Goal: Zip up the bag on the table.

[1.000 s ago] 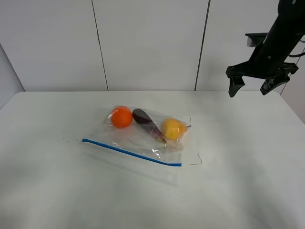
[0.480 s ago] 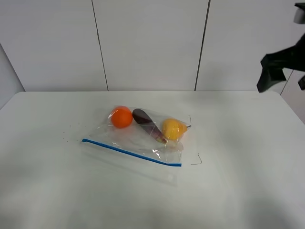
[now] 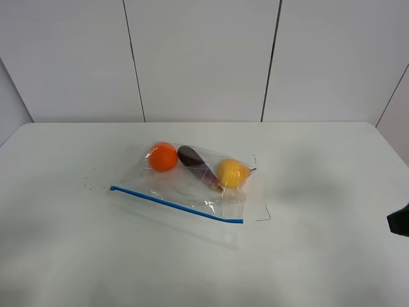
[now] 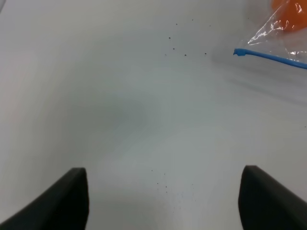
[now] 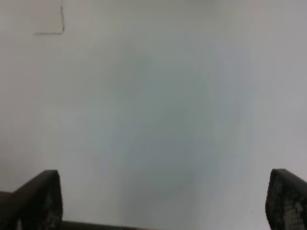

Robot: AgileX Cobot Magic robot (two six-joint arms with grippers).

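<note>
The clear bag (image 3: 192,185) lies flat in the middle of the white table (image 3: 319,166). An orange, a purple and a yellow piece of produce show through it. Its blue zip strip (image 3: 176,204) runs along the near edge. In the left wrist view, my left gripper (image 4: 163,201) is open and empty over bare table, with the strip's end (image 4: 268,56) and the bag's corner some way ahead. My right gripper (image 5: 163,206) is open and empty over bare table, away from the bag. Only a dark piece of the right arm (image 3: 400,222) shows at the exterior view's right edge.
A thin black corner mark (image 3: 263,216) is on the table just right of the bag and also shows in the right wrist view (image 5: 56,26). Tiny dark specks (image 3: 89,182) lie left of the bag. White wall panels (image 3: 198,57) stand behind the table.
The right arm has swung from high at the back right down to the right edge of the exterior view. The bag has not moved.
</note>
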